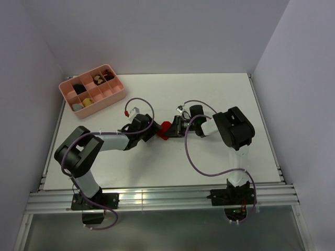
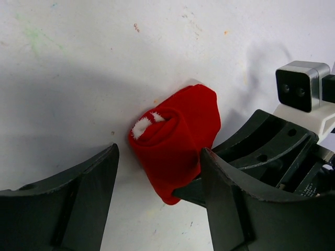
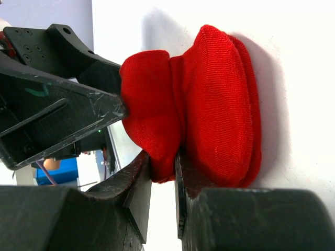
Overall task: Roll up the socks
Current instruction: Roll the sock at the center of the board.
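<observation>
Our right end effector (image 3: 163, 175) is clamping a fold of the small bright red knitted fabric socks (image 3: 214, 104), its two dark fingers nearly together with the cloth pinched between them. The socks are lying as a half-wound bundle near the middle of the white worktop (image 1: 209, 157), well apart from every edge, with a white mark showing at the coiled end. Our left end effector (image 2: 158, 154) is standing open around that bundle. One finger is apart from it and the other is right at its side, though we cannot tell whether it is touching.

We are judging the roll to be partly formed and loose. To do this step well, we are aiming to use the pinched end as a steady anchor. The open jaws should be closing squarely on the whole coil, not on a single layer, then turning it over the anchored cloth with even tension. We are watching for the coil springing open or the fabric slipping out of the pinch.
</observation>
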Controlling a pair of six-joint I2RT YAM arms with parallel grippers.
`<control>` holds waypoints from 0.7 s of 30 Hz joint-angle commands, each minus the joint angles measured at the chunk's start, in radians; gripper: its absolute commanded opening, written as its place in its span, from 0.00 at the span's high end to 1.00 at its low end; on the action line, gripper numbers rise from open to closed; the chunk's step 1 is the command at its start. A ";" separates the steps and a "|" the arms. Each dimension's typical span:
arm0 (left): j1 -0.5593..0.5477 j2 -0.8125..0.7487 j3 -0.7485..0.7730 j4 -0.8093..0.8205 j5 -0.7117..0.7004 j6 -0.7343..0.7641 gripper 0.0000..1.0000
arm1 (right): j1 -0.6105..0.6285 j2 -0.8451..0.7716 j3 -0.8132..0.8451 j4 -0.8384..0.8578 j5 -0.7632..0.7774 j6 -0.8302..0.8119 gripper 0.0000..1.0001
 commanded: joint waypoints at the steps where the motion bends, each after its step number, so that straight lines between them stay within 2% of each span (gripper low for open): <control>1: 0.001 0.033 0.022 0.002 0.012 -0.009 0.34 | -0.007 0.037 -0.007 -0.087 0.040 -0.014 1.00; 3: 0.001 0.046 0.023 -0.002 0.018 -0.015 0.38 | -0.007 0.031 -0.010 -0.098 0.049 -0.029 0.99; 7: 0.001 0.078 0.026 -0.016 0.027 -0.020 0.54 | -0.007 0.009 -0.035 -0.070 0.078 -0.032 0.99; 9: 0.001 0.084 0.026 -0.019 0.030 -0.018 0.62 | -0.005 0.002 -0.045 -0.070 0.093 -0.042 0.95; 10: 0.002 0.083 0.028 -0.022 0.032 -0.017 0.69 | -0.005 -0.014 -0.048 -0.075 0.101 -0.049 0.91; 12: 0.001 0.076 0.026 -0.027 0.026 -0.009 0.76 | -0.004 -0.037 -0.062 -0.084 0.127 -0.072 0.87; 16: -0.004 0.046 0.042 -0.076 0.004 0.028 0.94 | 0.009 -0.150 -0.076 -0.166 0.197 -0.141 0.67; 18: -0.006 0.037 0.054 -0.102 -0.011 0.045 0.99 | 0.019 -0.204 -0.078 -0.205 0.272 -0.196 0.61; 21: -0.012 0.023 0.079 -0.157 -0.028 0.072 1.00 | 0.053 -0.308 -0.078 -0.283 0.409 -0.278 0.53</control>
